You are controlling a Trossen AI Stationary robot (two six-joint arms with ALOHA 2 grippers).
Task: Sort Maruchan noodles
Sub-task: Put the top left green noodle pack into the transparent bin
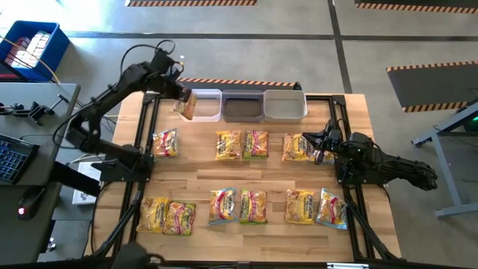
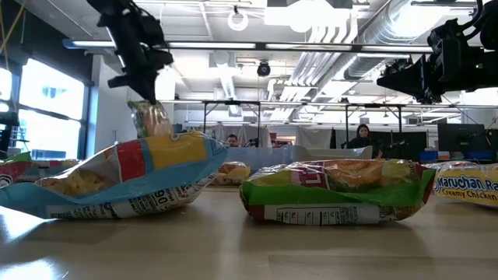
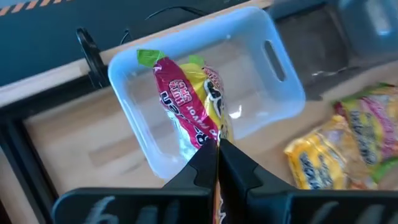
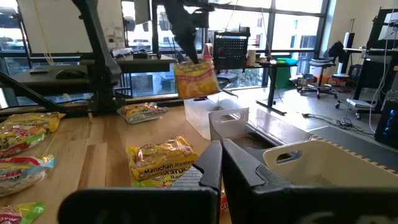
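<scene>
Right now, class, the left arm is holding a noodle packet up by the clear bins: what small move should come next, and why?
Probably lower a little, then open. The left claw is shut on a noodle packet that hangs over the leftmost clear bin, which looks empty beneath it. Releasing from a lower height should drop the packet inside rather than onto the rim. The right claw waits shut over the table's right side.

Bright, even light falls from ceiling lamps (image 2: 238, 17) overhead, and daylight comes in through the windows (image 4: 292, 28) beyond the table. Shadows on the wooden table (image 1: 202, 183) stay soft. In the left wrist view the clear bin (image 3: 205, 93) looks slightly blurred, with a small glare spot.
</scene>
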